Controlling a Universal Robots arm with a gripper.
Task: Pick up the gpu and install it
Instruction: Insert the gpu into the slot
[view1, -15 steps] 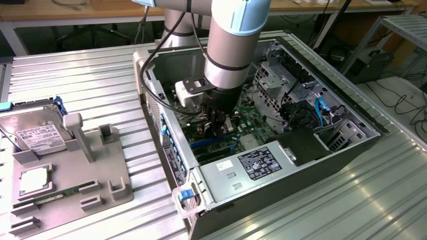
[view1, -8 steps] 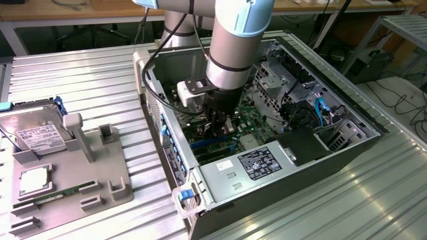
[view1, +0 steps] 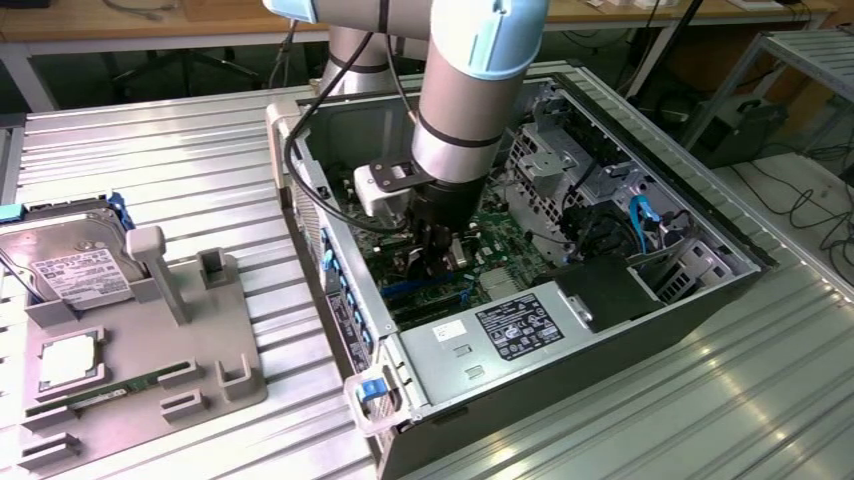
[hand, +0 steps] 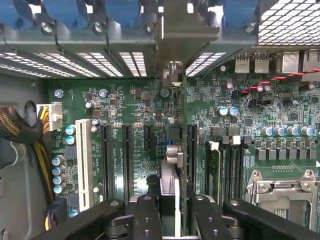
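The claw (hand: 170, 210) reaches down into the open computer case (view1: 694, 290), its fingers (hand: 146, 217) closed partway on the gpu (hand: 171, 150), which it holds edge-on, standing upright over the motherboard (hand: 130, 100). In the wrist view the card runs in line with the long black expansion slots (hand: 107, 160), between them and the memory slots (hand: 220, 165), its far end meeting the slotted rear wall of the case (hand: 90, 60). Room is tight: the arm (view1: 467, 90) passes close inside the case's upper rim, with the drive cage (view1: 554, 165) just beside it on the exterior view's right and the power supply (view1: 501, 335) near below.

The case lies on its side on a ribbed metal counter (view1: 174, 160). Well apart, on the exterior view's left, a grey fixture tray (view1: 200, 340) holds a hard drive (view1: 67, 260). Desks and cables fill the background.
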